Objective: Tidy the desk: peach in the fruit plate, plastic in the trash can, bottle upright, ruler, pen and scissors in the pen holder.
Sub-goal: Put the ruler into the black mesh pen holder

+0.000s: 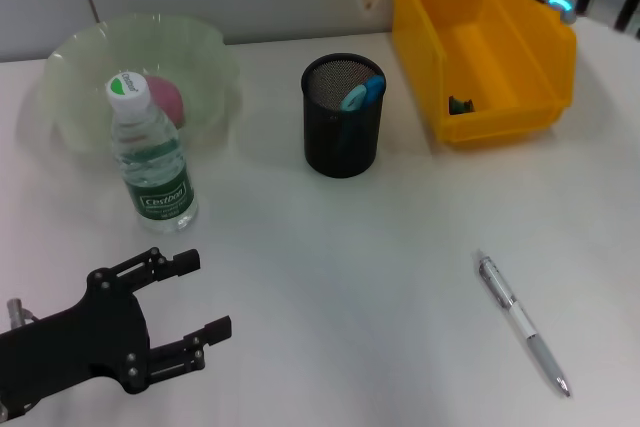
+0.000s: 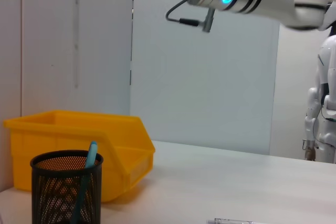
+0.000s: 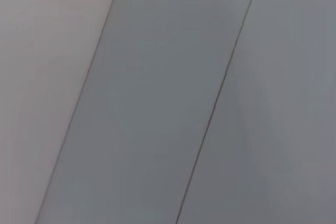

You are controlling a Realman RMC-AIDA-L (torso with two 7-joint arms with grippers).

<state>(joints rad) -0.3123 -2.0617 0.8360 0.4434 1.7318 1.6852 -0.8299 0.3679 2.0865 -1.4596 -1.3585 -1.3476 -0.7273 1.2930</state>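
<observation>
Pen [image 1: 522,323] lies on desk [image 1: 380,247], well apart from left gripper's [image 1: 198,297] spread jaws.

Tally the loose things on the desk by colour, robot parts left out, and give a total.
Green or clear with green: 3, the fruit plate, the bottle and the small dark green thing in the trash can
Pink: 1, the peach
Black: 1, the pen holder
Blue: 1, the scissors in the pen holder
Yellow: 1, the trash can
Silver and white: 1, the pen
Total: 8
</observation>
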